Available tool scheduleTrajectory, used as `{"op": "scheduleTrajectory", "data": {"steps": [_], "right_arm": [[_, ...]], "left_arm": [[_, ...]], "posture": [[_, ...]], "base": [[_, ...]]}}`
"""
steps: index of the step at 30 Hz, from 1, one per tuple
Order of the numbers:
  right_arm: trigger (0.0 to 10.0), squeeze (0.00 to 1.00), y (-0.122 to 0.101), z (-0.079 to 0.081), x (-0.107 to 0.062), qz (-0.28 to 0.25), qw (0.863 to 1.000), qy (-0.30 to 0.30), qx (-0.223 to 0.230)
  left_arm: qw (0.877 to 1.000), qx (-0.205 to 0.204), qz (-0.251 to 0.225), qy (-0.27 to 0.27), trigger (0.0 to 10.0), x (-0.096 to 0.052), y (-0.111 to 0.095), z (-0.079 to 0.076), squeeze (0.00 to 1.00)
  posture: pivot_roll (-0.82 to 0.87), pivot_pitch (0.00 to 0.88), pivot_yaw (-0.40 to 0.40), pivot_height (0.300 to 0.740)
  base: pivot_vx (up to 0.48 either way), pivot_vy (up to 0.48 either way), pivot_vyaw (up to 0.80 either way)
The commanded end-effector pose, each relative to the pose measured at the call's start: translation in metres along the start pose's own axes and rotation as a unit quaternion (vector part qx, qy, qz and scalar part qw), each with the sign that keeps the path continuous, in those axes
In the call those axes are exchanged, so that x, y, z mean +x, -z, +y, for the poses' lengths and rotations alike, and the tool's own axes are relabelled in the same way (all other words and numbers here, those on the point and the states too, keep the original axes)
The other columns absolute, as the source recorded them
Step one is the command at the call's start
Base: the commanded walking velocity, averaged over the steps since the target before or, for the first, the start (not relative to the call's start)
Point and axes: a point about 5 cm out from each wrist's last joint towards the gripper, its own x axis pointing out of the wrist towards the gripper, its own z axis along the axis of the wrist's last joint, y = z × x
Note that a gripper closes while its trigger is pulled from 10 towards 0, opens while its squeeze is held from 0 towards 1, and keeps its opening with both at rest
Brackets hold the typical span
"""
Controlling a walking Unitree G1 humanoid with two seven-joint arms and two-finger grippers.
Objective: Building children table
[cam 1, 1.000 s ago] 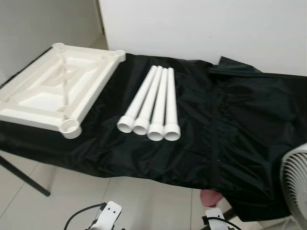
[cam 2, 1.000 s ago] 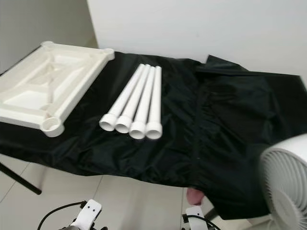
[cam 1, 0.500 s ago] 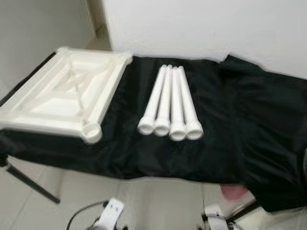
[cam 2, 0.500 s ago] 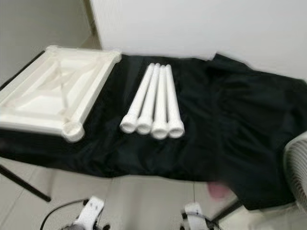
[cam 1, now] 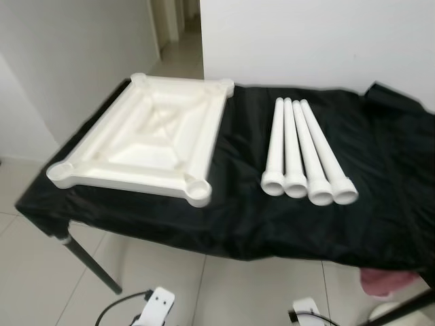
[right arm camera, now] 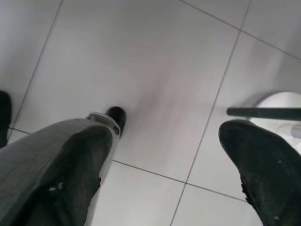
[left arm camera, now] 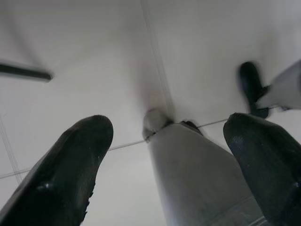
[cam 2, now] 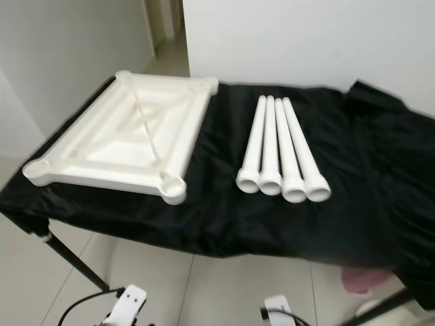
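A cream plastic tabletop lies upside down on the left half of a black-draped table, with a round leg socket at each corner. To its right, several white tube legs lie side by side, flared ends toward me. Both arms hang low below the table's front edge. My left gripper is open over the tiled floor, and my right gripper is open as well, nothing between its fingers.
A dark metal table leg slants to the floor at the front left. A pink object peeks out under the cloth at the right. White walls stand behind, with a doorway at the back left. My own leg is below.
The camera has swung left and drawn back: tabletop and legs now sit further right in the picture, and the white fan at the right has left the frame. Nothing on the table moved.
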Motion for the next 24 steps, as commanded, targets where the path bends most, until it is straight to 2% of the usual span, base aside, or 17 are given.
{"op": "scheduleTrajectory", "data": {"steps": [1,15,20,24], "right_arm": [[10.0,0.0,0.0095,0.0114,-0.0026,0.021,1.0,-0.018,-0.002],[10.0,0.0,0.0087,0.0109,-0.0025,0.018,1.0,-0.016,0.004],[10.0,0.0,0.0104,0.0112,-0.0033,0.017,1.0,-0.017,0.006],[10.0,0.0,0.0108,0.0102,-0.0042,0.009,1.0,-0.016,0.019]], "left_arm": [[1.0,0.003,0.013,-0.001,10.0,-0.0015,0.0072,-0.0001,0.0],[0.999,0.024,0.029,-0.004,10.0,-0.0022,0.0111,0.0007,0.0],[0.998,0.048,0.032,-0.012,10.0,-0.003,0.0132,0.002,0.0],[0.998,0.044,0.033,-0.009,10.0,-0.0043,0.0161,0.003,0.0]], "posture": [[-0.09,0.028,0.028,0.74],[-0.09,0.037,0.034,0.74],[-0.09,0.045,0.033,0.74],[-0.09,0.052,0.029,0.74]], "base": [[0.0,0.0,0.0],[0.0,0.0,0.0],[0.0,0.0,0.0],[0.0,0.0,0.0]]}}
